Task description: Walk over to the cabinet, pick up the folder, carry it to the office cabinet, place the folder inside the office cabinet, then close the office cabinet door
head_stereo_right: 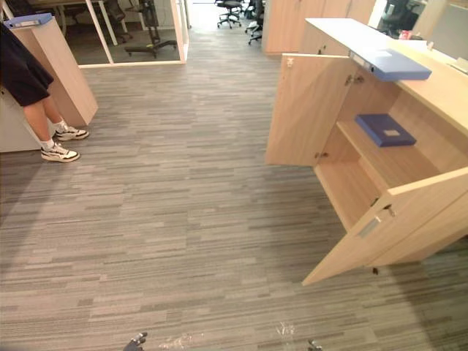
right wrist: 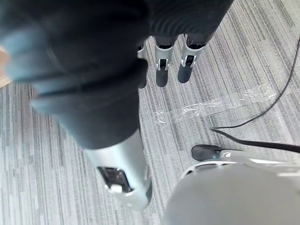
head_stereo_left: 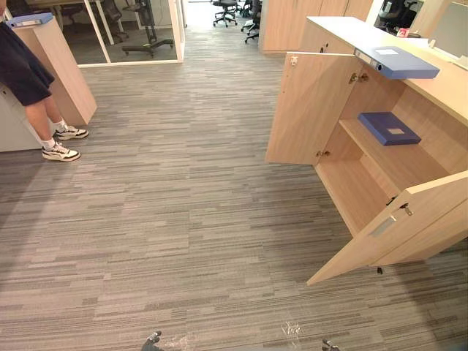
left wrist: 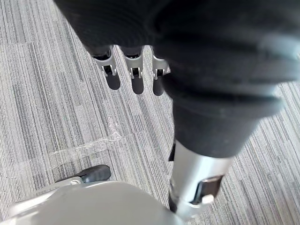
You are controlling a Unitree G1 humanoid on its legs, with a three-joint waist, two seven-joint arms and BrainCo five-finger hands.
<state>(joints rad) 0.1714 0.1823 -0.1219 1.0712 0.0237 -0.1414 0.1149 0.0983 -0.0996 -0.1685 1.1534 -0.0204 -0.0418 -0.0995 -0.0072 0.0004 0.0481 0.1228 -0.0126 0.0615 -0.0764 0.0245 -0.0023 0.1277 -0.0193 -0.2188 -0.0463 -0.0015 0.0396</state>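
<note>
A folder (head_stereo_left: 389,128) lies in the cabinet (head_stereo_left: 439,91), the left hand (left wrist: 136,77) and right hand (right wrist: 161,70) hang slack and empty, so probably only closing the doors (head_stereo_left: 311,110) is left.

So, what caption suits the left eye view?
Open light-wood office cabinet, flat blue folder on its shelf, blue binder on top.

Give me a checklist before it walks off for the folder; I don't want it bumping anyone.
1. Left hand empty, fingers relaxed: ok.
2. Right hand empty, fingers relaxed: ok.
3. Blue folder lying on top of the far-left cabinet: ok.
4. Way to it free: not ok, a person stands right beside that cabinet.
5. Office cabinet doors open: ok.
6. Room on its shelf: ok, beside another folder lying there.
</note>
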